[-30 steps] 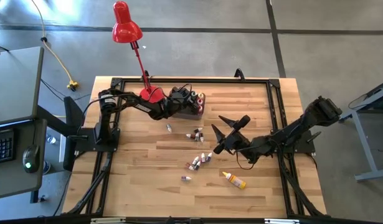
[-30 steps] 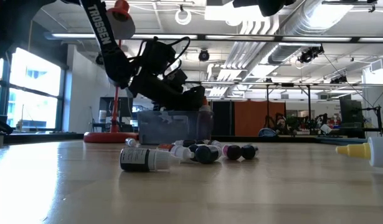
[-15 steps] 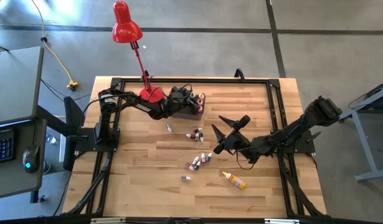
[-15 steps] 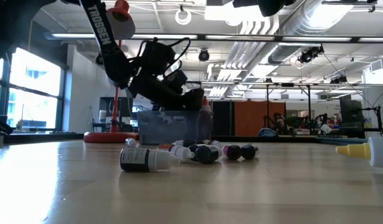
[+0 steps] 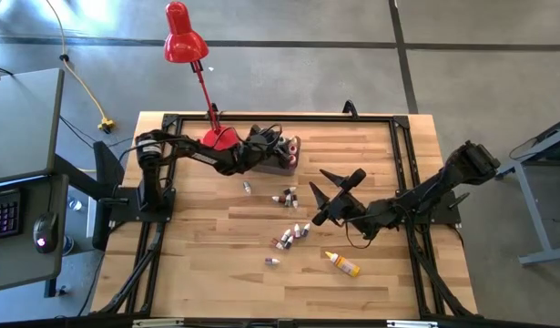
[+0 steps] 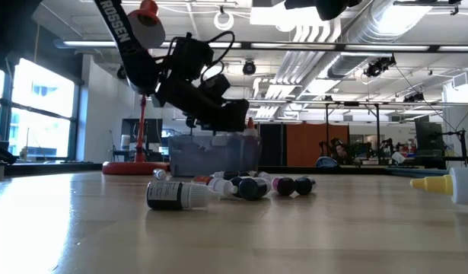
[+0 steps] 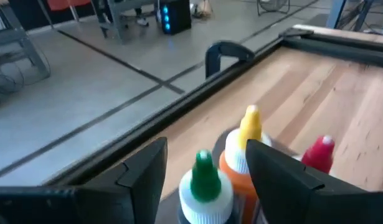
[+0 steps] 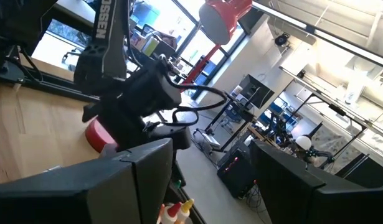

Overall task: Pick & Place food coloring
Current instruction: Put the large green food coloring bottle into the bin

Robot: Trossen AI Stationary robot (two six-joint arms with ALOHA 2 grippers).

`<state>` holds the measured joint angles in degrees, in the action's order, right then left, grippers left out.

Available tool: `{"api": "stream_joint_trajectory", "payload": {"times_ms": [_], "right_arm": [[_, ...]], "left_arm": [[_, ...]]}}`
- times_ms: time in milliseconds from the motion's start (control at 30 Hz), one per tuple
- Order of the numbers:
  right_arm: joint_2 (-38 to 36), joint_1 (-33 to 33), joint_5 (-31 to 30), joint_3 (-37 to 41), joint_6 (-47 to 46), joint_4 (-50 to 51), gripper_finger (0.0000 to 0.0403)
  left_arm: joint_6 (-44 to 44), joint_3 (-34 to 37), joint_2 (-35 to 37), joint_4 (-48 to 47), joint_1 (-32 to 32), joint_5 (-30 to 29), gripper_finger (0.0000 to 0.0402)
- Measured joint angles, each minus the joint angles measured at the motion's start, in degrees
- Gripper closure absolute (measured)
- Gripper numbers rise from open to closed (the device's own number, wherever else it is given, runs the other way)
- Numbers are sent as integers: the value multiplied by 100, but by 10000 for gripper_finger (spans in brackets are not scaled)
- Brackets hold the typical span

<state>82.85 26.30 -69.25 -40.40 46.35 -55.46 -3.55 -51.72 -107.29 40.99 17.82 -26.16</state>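
- The left gripper (image 5: 278,148) sits above the grey bin (image 5: 284,164), upper centre of the high view; its jaws stand open and hold nothing. A second ago they were narrower and lower over the bin; in the low view the left gripper (image 6: 226,114) has since lifted clear of the rim.
- That reads as a bottle just let go into the bin. The left wrist view shows bottles standing upright between the jaws: a green-capped one (image 7: 204,180), a yellow-tipped orange one (image 7: 246,140), a red one (image 7: 320,152).
- The right gripper (image 5: 327,191) waits at centre-right of the counter (image 5: 389,164), jaws open and empty, unmoved.
- Much of the food coloring (image 5: 289,217) is not yet in the bin: small bottles lie scattered mid-counter, and a larger yellow-capped bottle (image 5: 343,263) lies lower down.
- The red desk lamp (image 5: 190,46) has its base just beside the left arm, crowding its reach; the right gripper hangs high, just to the right of the scattered bottles.
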Motion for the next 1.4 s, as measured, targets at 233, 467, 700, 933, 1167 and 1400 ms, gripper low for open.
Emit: {"api": "stream_joint_trajectory", "payload": {"times_ms": [233, 467, 700, 933, 1167, 1400], "right_arm": [[0, 0, 0, 0, 0, 5, 194], [0, -2, 7, 0, 0, 9, 194], [0, -2, 42, 0, -14, 9, 194], [0, -2, 65, 0, -144, 21, 194], [0, -2, 66, 0, -138, 22, 194], [0, -2, 68, 0, -136, 20, 194]], "left_arm": [[-84, -7, 663, -1378, -63, 105, 193], [-421, -9, 997, -3025, -358, 128, 274], [-460, -11, 846, -3071, -275, 277, 379], [-596, -11, 776, -2813, 171, 719, 393], [-752, -11, 776, -2767, 480, 1853, 400], [-792, -11, 776, -2745, 516, 1909, 401]]}}
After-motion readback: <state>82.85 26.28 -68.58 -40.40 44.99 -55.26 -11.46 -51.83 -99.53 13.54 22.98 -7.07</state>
